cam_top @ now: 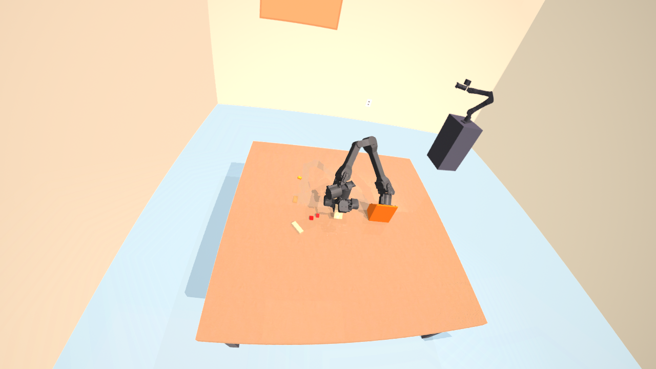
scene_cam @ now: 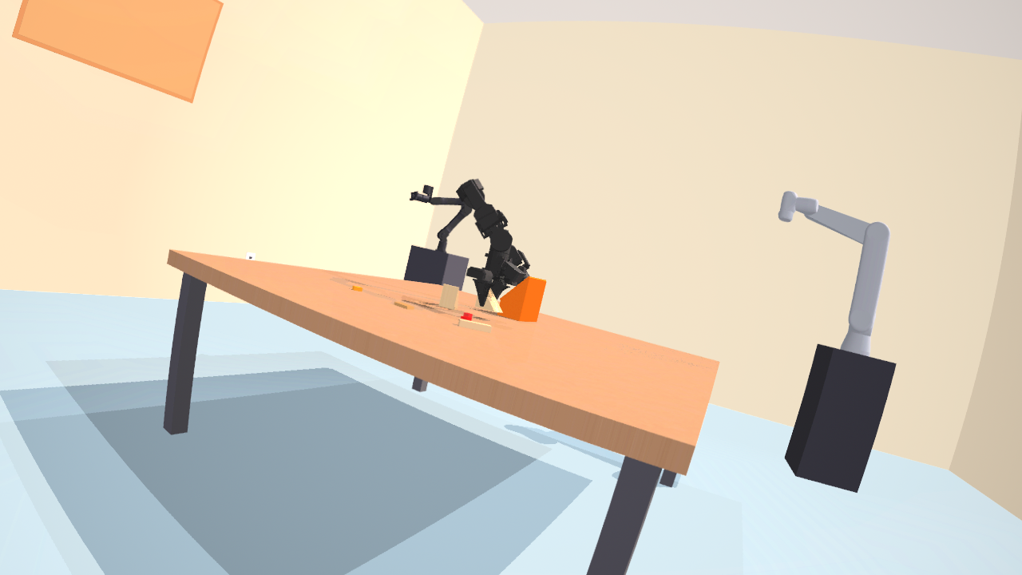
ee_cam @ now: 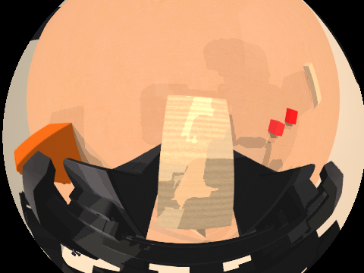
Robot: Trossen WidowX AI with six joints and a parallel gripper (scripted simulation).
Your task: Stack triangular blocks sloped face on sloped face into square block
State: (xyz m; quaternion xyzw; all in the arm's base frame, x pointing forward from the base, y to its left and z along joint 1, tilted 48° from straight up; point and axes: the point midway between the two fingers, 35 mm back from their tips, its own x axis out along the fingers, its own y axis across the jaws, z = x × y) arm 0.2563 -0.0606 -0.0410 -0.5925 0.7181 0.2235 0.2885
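Note:
My gripper [cam_top: 338, 210] [scene_cam: 485, 301] [ee_cam: 193, 149] is shut on a pale wooden triangular block [cam_top: 337, 215] [scene_cam: 494, 303] [ee_cam: 197, 125]. The fingers press its two ends, and its broad face shows in the wrist view. The held block is low over the table; whether it touches the top is unclear. Another pale block [scene_cam: 449, 295] stands on the table left of my gripper in the exterior view. It looks like the second triangular block, but its slope is not plain. The arm hides it in the top view.
A large orange wedge [cam_top: 382, 213] [scene_cam: 528, 300] [ee_cam: 62, 148] stands near the arm's base. Two red cubes [cam_top: 311, 218] [ee_cam: 276, 127] and a flat pale bar [cam_top: 297, 227] [scene_cam: 474, 325] [ee_cam: 313, 85] lie opposite it. A yellow piece [cam_top: 299, 177] and an orange piece [cam_top: 295, 199] lie farther back.

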